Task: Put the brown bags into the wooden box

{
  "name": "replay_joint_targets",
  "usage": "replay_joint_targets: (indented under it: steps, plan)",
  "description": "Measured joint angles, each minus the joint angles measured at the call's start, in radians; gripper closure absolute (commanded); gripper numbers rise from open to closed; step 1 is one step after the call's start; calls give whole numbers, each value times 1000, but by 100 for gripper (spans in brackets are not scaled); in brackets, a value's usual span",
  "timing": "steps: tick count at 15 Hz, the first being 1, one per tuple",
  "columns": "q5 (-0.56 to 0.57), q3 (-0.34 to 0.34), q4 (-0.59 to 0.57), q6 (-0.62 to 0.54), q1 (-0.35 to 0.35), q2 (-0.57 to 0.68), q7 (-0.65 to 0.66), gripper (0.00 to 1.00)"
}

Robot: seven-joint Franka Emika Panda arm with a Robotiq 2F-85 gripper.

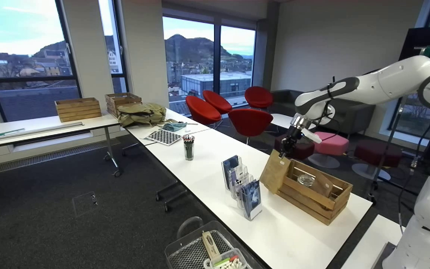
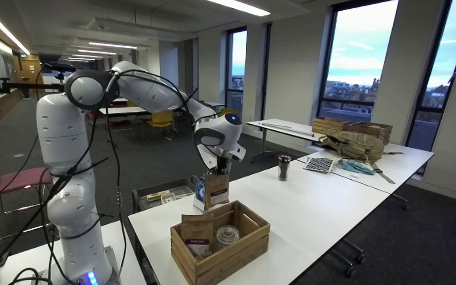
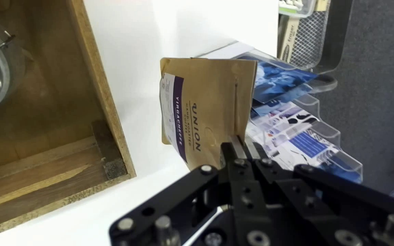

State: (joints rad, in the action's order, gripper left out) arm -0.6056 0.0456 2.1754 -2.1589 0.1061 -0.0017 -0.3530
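Wrist view: fingers point(image 3: 231, 153) pinch the top edge of a brown bag point(image 3: 210, 102), just outside the wooden box point(image 3: 103, 85); both exterior views show a second bag point(image 2: 196, 228) leaning inside. The pinched bag is probably light and soft, best held by its flat top; tan paper carries a purple-banded label point(image 3: 174, 116).

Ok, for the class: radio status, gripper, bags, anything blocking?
Gripper pinching one brown bag by its top edge, outside wooden box. Other bag inside. Glass jar there too, possibly in the way.
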Motion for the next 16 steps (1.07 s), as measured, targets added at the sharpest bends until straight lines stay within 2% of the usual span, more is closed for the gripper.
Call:
replay_joint_targets:
  steps: [7,12,16]
  plan:
    - [-95,53,32,46,0,-148,286,100]
    - [-204,111,42,41,8,-161,399,100]
    - [-257,147,54,-9,46,-162,468,100]
